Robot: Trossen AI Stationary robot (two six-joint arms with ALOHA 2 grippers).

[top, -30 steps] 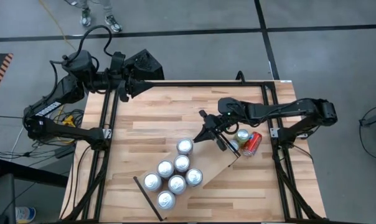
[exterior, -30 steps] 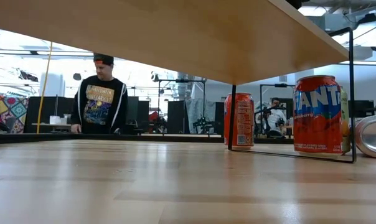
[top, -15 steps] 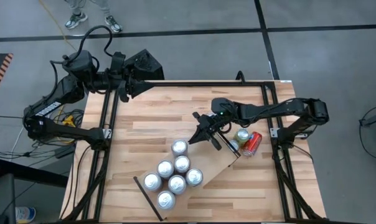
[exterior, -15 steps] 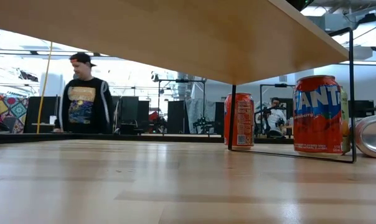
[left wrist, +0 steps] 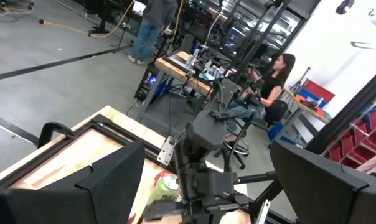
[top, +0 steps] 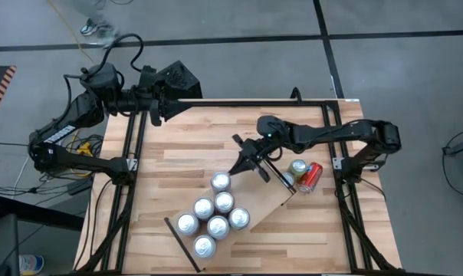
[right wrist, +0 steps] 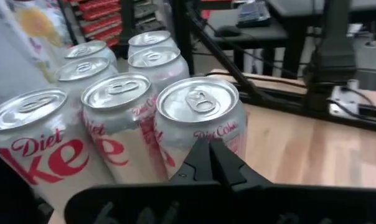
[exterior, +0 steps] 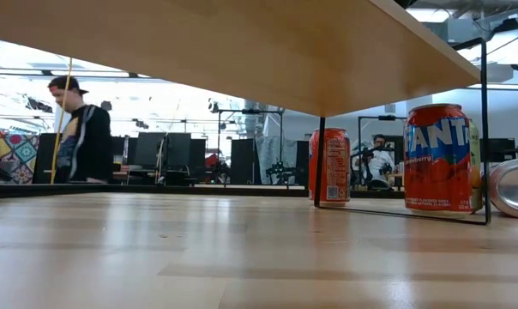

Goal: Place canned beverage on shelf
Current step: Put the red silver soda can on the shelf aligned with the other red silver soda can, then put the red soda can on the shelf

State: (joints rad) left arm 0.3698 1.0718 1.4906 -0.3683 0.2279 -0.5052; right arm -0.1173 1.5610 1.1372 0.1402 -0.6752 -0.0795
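Behind tabletop (top: 185,146), walked off leftward by person (exterior: 77,130); right claw (top: 236,167) pinched together, empty, slid with front can (top: 221,182) further along shelf (top: 239,208); likely nudging it into line; left claw (top: 172,103) parked at far edge, fingers untold.

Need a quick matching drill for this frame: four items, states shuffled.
Items:
1. right claw
2. left claw
3. red can
4. Diet Coke cans

States:
A. lying on its side on the tabletop
B. standing together on the shelf
C. parked at the table's far left corner
D. shut, tips right behind the nearest silver can

Pairs: 1-D, 2-C, 3-A, 4-B
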